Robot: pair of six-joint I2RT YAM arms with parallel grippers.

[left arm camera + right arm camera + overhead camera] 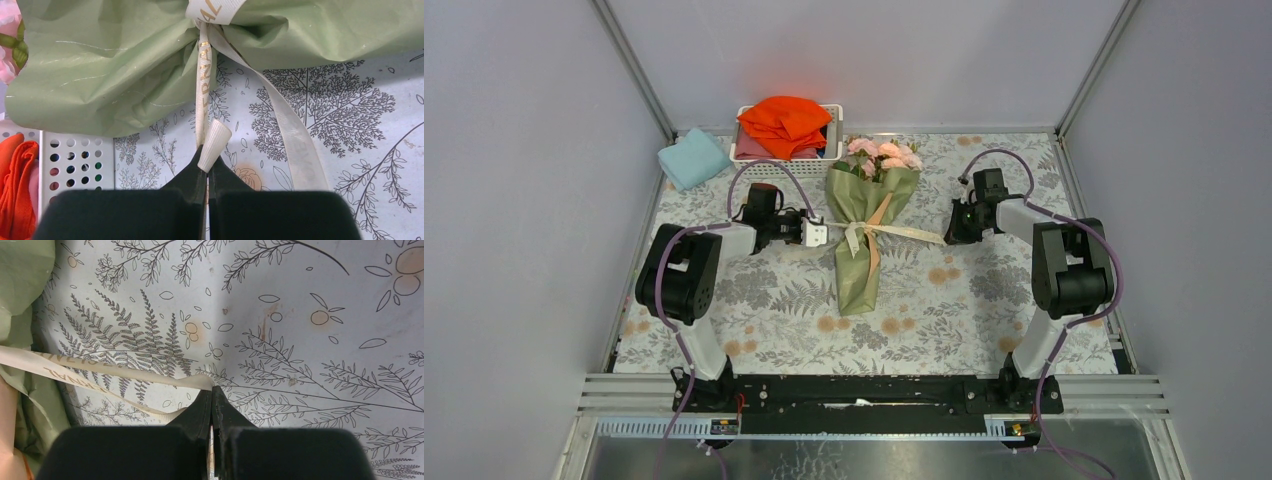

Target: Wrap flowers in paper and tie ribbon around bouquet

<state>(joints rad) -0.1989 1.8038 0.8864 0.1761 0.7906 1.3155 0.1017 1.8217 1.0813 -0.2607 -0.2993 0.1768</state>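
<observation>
I see left gripper point(206, 165) pinched shut on ribbon point(203, 85) end, right gripper point(212, 395) pinched on other end, bouquet point(857, 280) between.

The paper point(856, 270) is olive green, with a peach-orange strip showing along its fold. The flowers point(886, 155) are pale pink with green leaves. The ribbon point(203, 85) is cream with gold lettering. The counter point(984, 300) wears a pale print of dark grey ferns and peach blossoms. The perforated basket point(836, 130) is white, with a bright orange cloth point(784, 118) in it and a light-blue cloth point(694, 158) beside it. The left gripper point(206, 170) and right gripper point(212, 397) have black jaws.
</observation>
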